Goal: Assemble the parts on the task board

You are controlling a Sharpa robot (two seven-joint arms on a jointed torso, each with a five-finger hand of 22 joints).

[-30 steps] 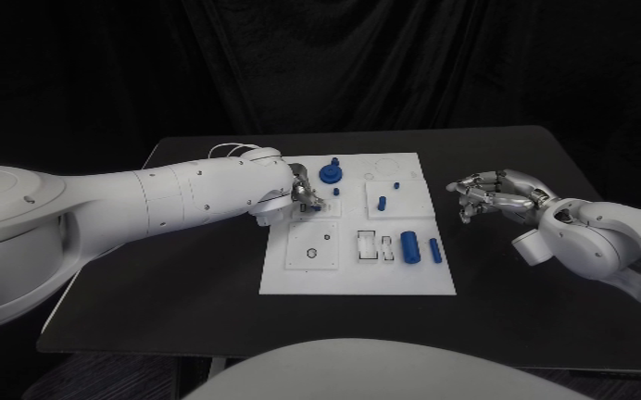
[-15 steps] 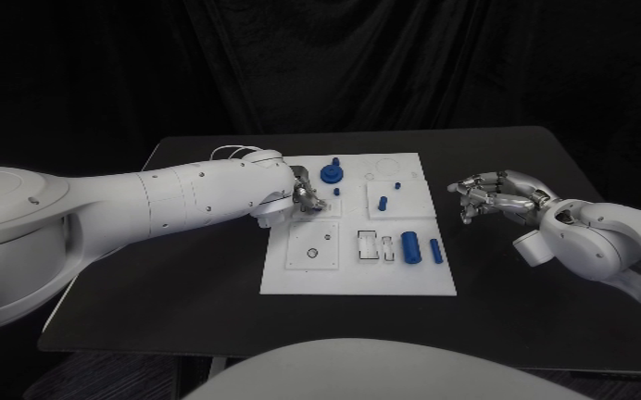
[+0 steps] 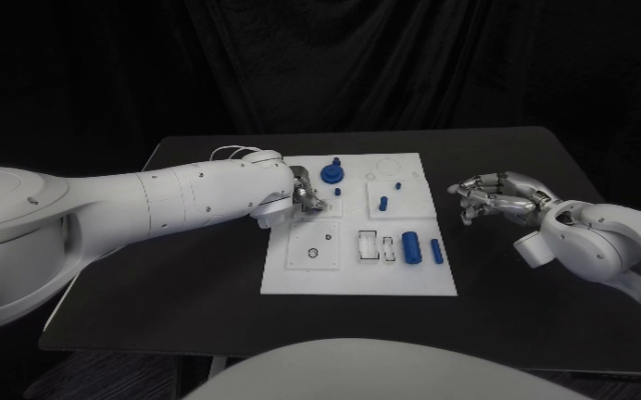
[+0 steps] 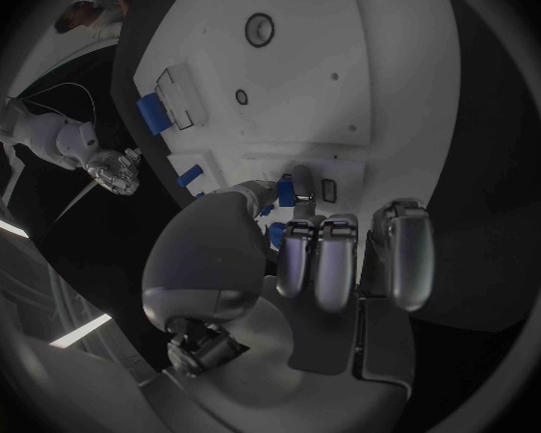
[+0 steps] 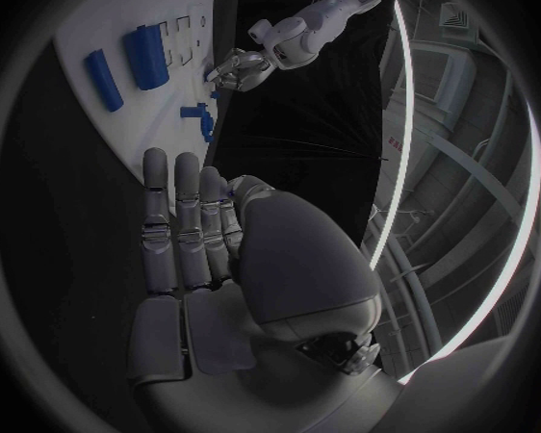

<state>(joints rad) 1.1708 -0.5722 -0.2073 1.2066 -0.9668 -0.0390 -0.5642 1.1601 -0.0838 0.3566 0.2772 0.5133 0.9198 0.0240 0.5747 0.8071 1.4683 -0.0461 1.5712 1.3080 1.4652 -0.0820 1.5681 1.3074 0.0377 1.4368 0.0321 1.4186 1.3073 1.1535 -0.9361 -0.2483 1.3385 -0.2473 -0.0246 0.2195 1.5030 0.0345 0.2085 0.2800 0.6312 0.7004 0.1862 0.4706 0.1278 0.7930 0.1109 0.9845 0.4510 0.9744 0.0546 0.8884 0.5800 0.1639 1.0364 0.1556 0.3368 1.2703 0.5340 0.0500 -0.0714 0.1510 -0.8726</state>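
- White plastic forms the task board (image 3: 350,270), which is laid flat in the middle of the black bench (image 3: 174,289).
- Blue parts are seen on the board: a round knob-like part (image 3: 330,174) at the far edge, a short peg (image 3: 383,203) near the centre, and a thick cylinder (image 3: 410,245) with a thinner rod (image 3: 435,251) just beside it toward the near right corner.
- A rectangular slot (image 3: 368,243) is seen beside the thick cylinder, and a small ring (image 3: 311,254) is seen in the near left panel.
- The left robot hand (image 3: 303,195) is positioned over the left side of the board, with its fingers curled in. In the left wrist view, a small blue part (image 4: 273,202) is seen at the tips of the thumb and a finger (image 4: 298,185); whether it is actually grasped cannot be told.
- The right robot hand (image 3: 496,193) is held above the bench, off the right edge of the board and apart from it. Its fingers (image 5: 180,221) are seen side by side and partly bent in the right wrist view, and nothing is grasped.
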